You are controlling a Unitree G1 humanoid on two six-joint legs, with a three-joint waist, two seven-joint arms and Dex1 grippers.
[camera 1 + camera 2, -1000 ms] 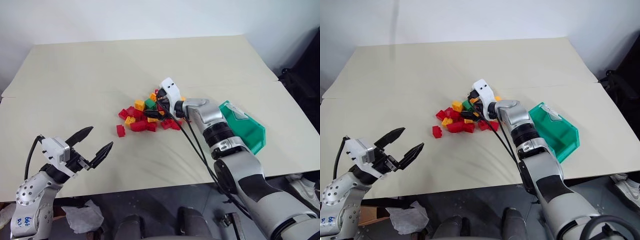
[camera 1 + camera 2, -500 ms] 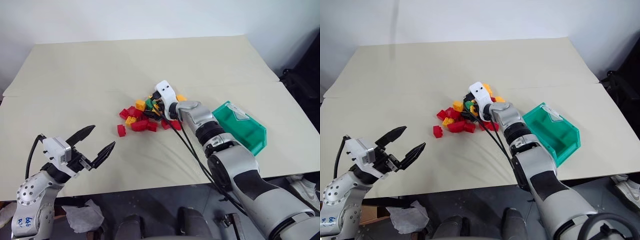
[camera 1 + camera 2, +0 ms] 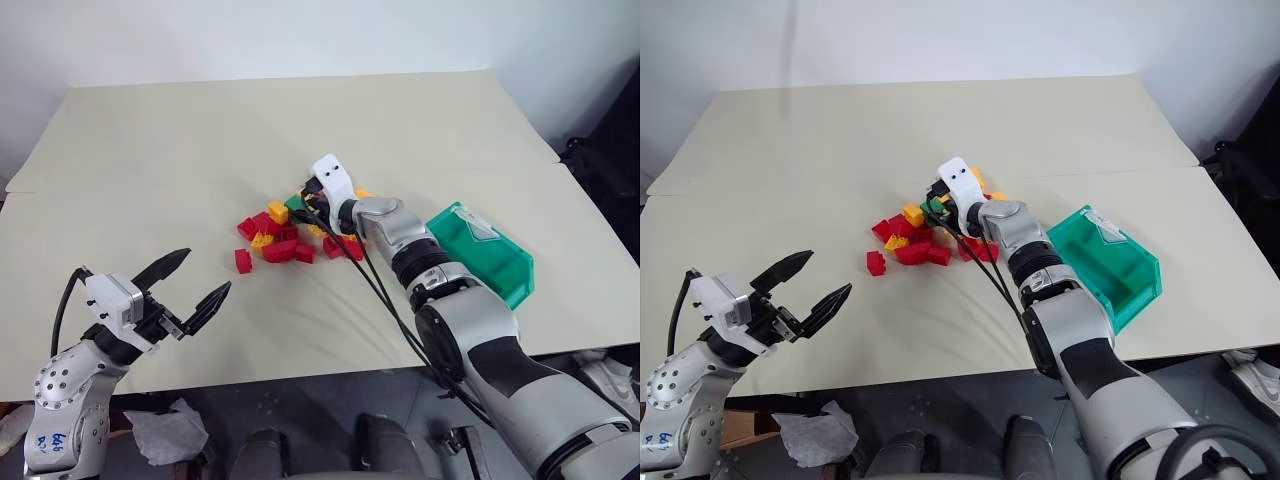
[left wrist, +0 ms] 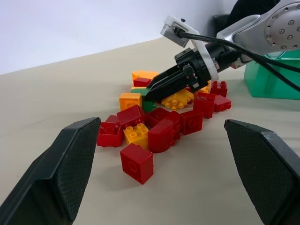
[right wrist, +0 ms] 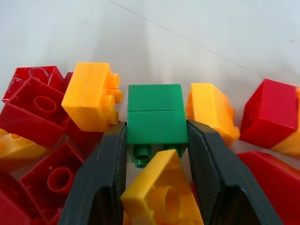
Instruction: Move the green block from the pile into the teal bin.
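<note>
Green block (image 5: 154, 117) at the pile's (image 3: 290, 235) far edge on the tabletop (image 3: 200, 140) — studs facing the right claw (image 5: 157, 154), long axis along its fingers. Clamped on both flanks. Left claw (image 3: 190, 285) spread wide — empty.

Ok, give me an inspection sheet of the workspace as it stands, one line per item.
Surface: beige table, seam across it.
Job's things: green block in the pile; teal bin on the robot's right, nothing seen inside.
Clutter: lone red brick beside the pile.
Grippers: right gripper with a finger against each side of the green block; left gripper open, apart from the pile.
Cables: black cables along the right arm.
Surroundings: crumpled paper on the floor.
</note>
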